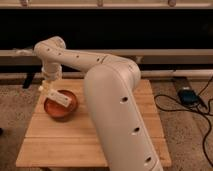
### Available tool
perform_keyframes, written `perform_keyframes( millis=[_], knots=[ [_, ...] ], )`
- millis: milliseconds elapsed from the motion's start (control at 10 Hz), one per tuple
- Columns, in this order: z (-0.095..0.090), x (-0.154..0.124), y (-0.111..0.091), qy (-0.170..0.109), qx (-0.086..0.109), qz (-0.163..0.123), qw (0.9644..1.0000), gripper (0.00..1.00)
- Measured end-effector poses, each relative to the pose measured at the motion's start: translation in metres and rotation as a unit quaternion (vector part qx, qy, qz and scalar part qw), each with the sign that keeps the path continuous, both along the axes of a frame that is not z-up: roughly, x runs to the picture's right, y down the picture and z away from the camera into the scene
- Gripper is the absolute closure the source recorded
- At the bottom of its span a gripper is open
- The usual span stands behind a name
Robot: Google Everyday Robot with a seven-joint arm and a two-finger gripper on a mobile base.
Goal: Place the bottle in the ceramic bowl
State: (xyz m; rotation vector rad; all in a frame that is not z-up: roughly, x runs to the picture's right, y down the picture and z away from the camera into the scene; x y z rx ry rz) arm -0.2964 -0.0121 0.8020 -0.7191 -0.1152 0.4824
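One risk stands out: the bottle (56,96) lies tilted across the ceramic bowl (60,105), its upper end at the gripper (46,88) by the bowl's left rim, so a nudge here could tip it over that rim onto the desk (65,142). Whether the gripper is clamped on the bottle or parted, I cannot tell. To the right, the robot's bulky white arm (117,110) hides much of the desk; a dark box with cables (187,95) lies on the floor, well apart.
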Motion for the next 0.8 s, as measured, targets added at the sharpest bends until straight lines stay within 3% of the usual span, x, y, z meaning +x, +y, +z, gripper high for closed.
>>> perform_keyframes(
  millis=[300, 600, 800],
  knots=[
    [-0.001, 0.002, 0.001, -0.005, -0.005, 0.006, 1.0000, 0.20],
    [-0.018, 0.025, -0.023, -0.027, 0.001, 0.037, 0.9989, 0.20],
    [-0.019, 0.023, -0.022, -0.030, 0.001, 0.037, 0.9988, 0.20]
  ],
)
